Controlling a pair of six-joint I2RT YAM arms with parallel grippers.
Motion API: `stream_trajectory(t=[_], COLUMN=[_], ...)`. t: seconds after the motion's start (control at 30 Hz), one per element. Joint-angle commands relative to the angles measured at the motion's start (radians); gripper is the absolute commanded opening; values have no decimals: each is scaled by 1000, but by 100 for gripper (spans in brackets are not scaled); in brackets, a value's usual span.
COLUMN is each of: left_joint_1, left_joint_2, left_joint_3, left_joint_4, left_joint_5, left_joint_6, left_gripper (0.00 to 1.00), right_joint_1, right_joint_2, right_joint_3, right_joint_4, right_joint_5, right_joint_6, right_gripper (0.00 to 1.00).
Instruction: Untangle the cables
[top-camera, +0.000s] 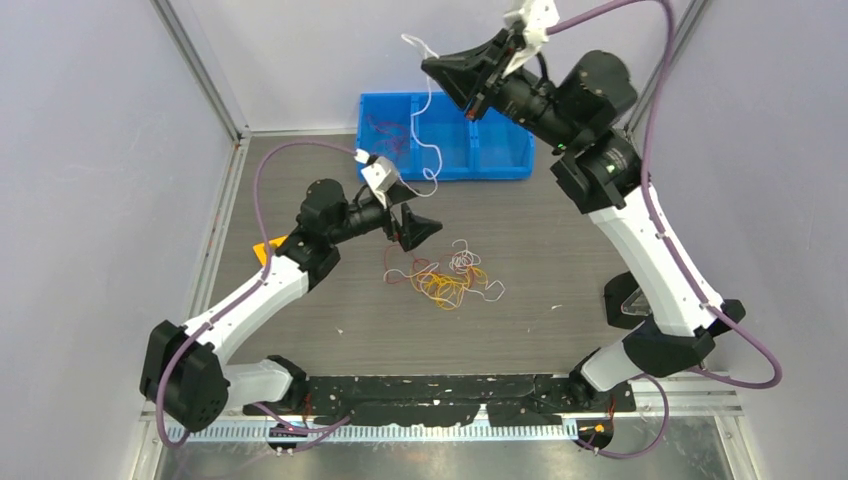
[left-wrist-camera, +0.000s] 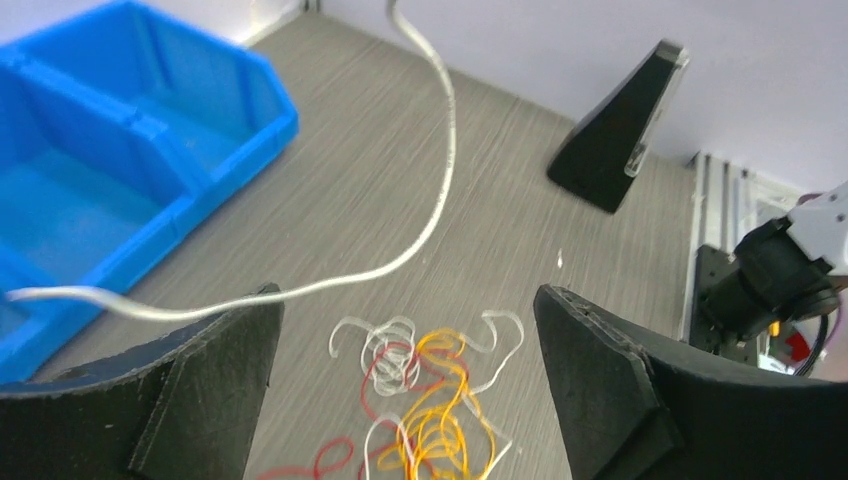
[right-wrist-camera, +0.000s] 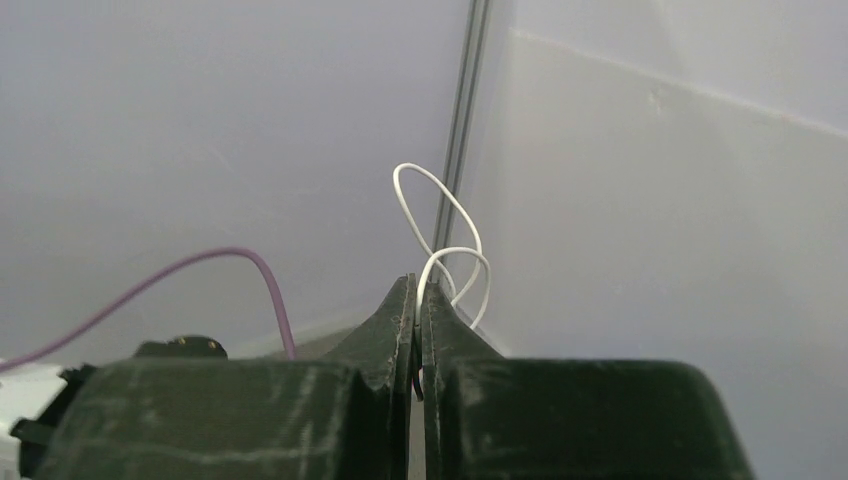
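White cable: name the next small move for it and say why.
Probably lower the right gripper, shut on the white cable, toward the blue bin and release it there. The strand hangs from high up over the bin, seemingly clear of the tangle on the table, and the left gripper is open, holding nothing.

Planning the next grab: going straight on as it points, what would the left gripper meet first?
Likely the hanging white cable, not the tangle on the table; depth unclear.
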Motion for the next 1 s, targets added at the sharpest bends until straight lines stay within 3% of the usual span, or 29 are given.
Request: stream_trajectory(t=[0.0,0.33,0.43,0.67,0.87,0.97], left_joint_1=[58,347,380,425,444,448], left_joint_2=[-104,-229,-239,-276,-316,-324], left_joint_3=[-56,-111,-105,-103,-103,-92], left_joint_4=[-141,-386,-446,-498,-570,-618], left_joint_5=[-52,-25,-37,-71,-93,-86], left_joint_6=[74,42,79,128,168,192], left_gripper=[99,100,100,99,100,99], right_joint_1=[-8,-119,-177,-238,-246,-245], right_joint_2=[9,172,255,555,752,839], right_joint_3=[-96,-128,-103,182,254,280], right_joint_4=[-9,98,193,269,363,327], right_joint_5=[61,203,198,208,217,246], right_joint_6=[-63,47,78,89,33,9], right_gripper=[5,5,5,5,5,21])
